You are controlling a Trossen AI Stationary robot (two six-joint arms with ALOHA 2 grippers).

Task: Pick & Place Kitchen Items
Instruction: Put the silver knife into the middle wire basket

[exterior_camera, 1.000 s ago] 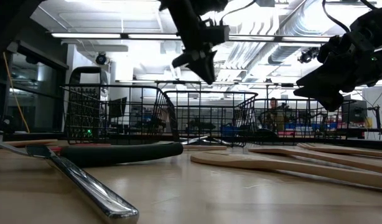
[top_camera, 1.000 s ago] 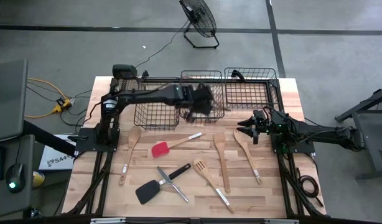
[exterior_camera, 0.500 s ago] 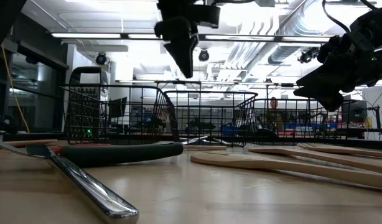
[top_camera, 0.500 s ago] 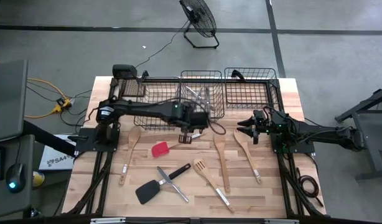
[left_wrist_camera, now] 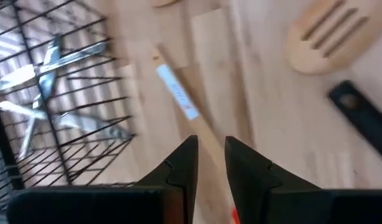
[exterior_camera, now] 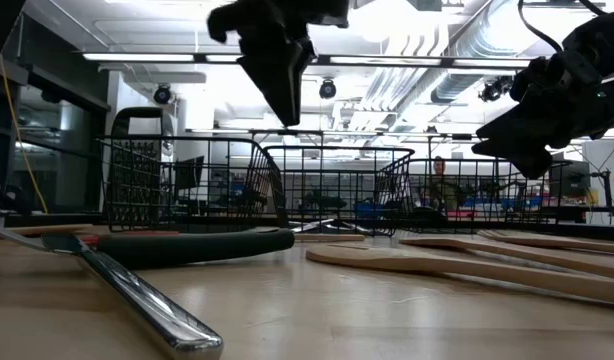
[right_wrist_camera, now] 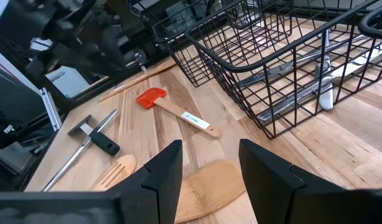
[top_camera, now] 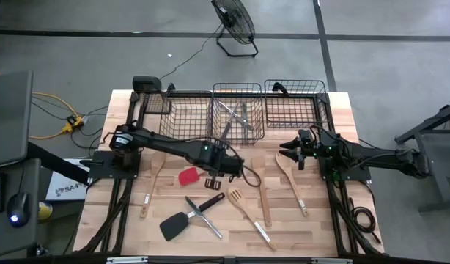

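My left gripper (top_camera: 229, 170) (left_wrist_camera: 209, 146) hangs open by a narrow gap above the table's middle, holding nothing. It points steeply down over the pale wooden handle (left_wrist_camera: 178, 99) of the red-headed spatula (top_camera: 188, 176), which lies flat on the table. Silver cutlery (top_camera: 232, 117) lies in the middle black wire basket (top_camera: 238, 95). Wooden spoons (top_camera: 291, 183) (top_camera: 155, 174), a slotted wooden turner (top_camera: 236, 196) and a black turner (top_camera: 175, 225) lie flat on the table. My right gripper (top_camera: 286, 152) (right_wrist_camera: 209, 155) waits open at the table's right, clear of everything.
Three black wire baskets stand in a row along the far edge, the left one (top_camera: 185, 121) and the right one (top_camera: 294, 110) beside the middle one. A silver utensil (top_camera: 204, 218) and a flat wooden spatula (top_camera: 260, 187) lie near the table's middle.
My left gripper has swung from above the middle basket toward the table's near edge, sinking slightly and rolling at the wrist. It now hangs over the red spatula's handle. Its finger gap looks unchanged. The utensils on the table have kept their places.
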